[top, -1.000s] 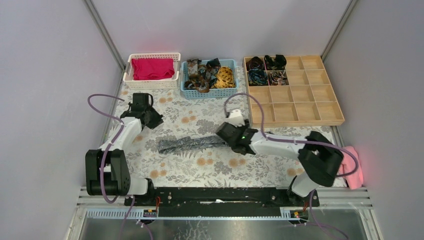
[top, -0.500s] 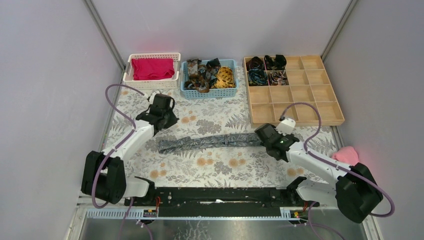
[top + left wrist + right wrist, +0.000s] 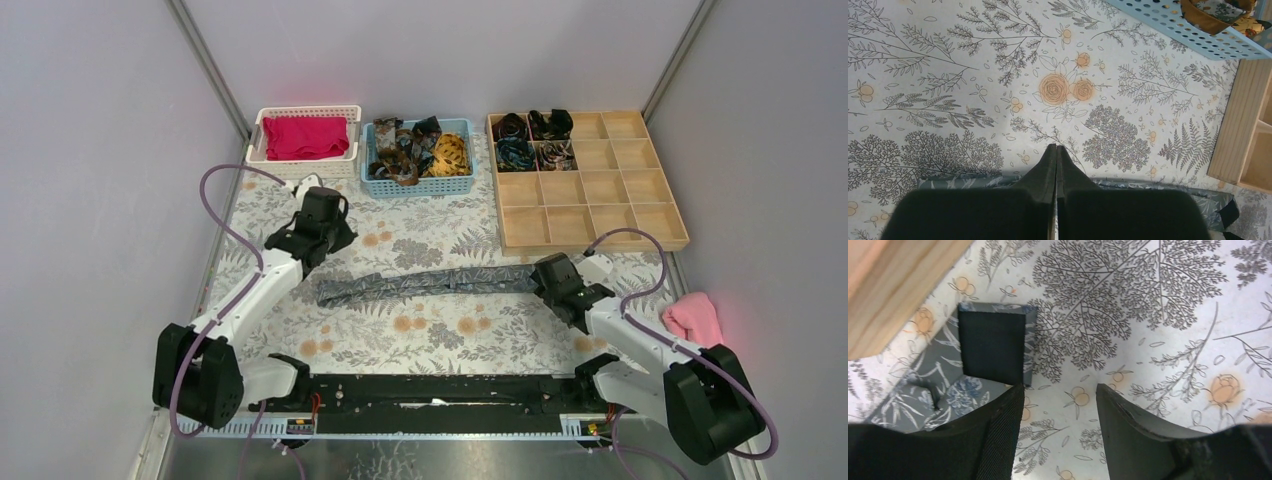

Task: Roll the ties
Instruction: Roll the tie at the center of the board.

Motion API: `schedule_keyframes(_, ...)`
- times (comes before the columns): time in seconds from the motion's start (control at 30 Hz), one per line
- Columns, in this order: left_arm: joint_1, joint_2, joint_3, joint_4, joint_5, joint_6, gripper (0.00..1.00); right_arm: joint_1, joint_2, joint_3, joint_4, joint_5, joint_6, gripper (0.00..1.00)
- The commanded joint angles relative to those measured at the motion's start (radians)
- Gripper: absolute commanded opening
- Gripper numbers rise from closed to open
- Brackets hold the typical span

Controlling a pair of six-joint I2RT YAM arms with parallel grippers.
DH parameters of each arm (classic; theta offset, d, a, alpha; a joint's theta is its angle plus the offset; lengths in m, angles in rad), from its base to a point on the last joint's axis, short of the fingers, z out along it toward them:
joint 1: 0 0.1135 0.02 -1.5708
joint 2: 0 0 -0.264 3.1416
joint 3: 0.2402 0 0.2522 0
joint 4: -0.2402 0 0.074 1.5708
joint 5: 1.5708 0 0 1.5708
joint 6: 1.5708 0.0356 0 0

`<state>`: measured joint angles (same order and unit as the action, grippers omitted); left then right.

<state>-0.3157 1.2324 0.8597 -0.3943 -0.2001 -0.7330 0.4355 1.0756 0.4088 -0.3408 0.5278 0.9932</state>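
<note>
One long grey floral tie (image 3: 430, 283) lies flat across the middle of the table. Its folded dark end (image 3: 993, 345) lies just ahead of my right gripper's left finger (image 3: 998, 440). My right gripper (image 3: 550, 277) (image 3: 1058, 390) is open over bare cloth at that right end and holds nothing. My left gripper (image 3: 323, 235) (image 3: 1055, 148) is shut and empty, just beyond the left part of the tie (image 3: 968, 182). Loose ties (image 3: 418, 148) fill a blue basket. Rolled ties (image 3: 530, 140) sit in a wooden tray's back-left compartments.
The wooden compartment tray (image 3: 600, 215) stands at the back right, close to the right gripper (image 3: 888, 290). A blue basket (image 3: 400, 187) (image 3: 1193, 27) and a white basket (image 3: 300, 168) with magenta cloth stand at the back. A pink cloth (image 3: 695, 318) lies at the right edge.
My right gripper moved right along the tie to its right end, and the tie now lies stretched further that way. My left gripper moved slightly right and up.
</note>
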Motion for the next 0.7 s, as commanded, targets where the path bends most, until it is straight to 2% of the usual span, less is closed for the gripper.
schedule_keyframes(0.0,-0.016,-0.022,-0.013,0.052,-0.033,0.024,0.00,-0.010,-0.032,-0.052,0.137,-0.051,0.052,0.61)
schedule_keyframes(0.17,-0.034,-0.029,-0.024,0.069,-0.029,0.027,0.00,-0.014,-0.071,-0.098,0.185,-0.052,0.068,0.59)
schedule_keyframes(0.37,-0.039,-0.010,-0.026,0.073,-0.019,0.029,0.00,-0.017,0.068,-0.091,0.266,-0.083,0.089,0.56)
schedule_keyframes(0.47,-0.040,-0.013,-0.034,0.076,-0.020,0.030,0.00,-0.018,0.124,-0.084,0.305,-0.092,0.084,0.44)
schedule_keyframes(0.6,-0.040,-0.016,-0.041,0.078,-0.023,0.033,0.00,-0.018,0.170,-0.063,0.288,-0.094,0.084,0.21)
schedule_keyframes(0.67,-0.041,-0.016,-0.043,0.078,-0.023,0.034,0.00,-0.019,0.163,-0.063,0.276,-0.088,0.089,0.15)
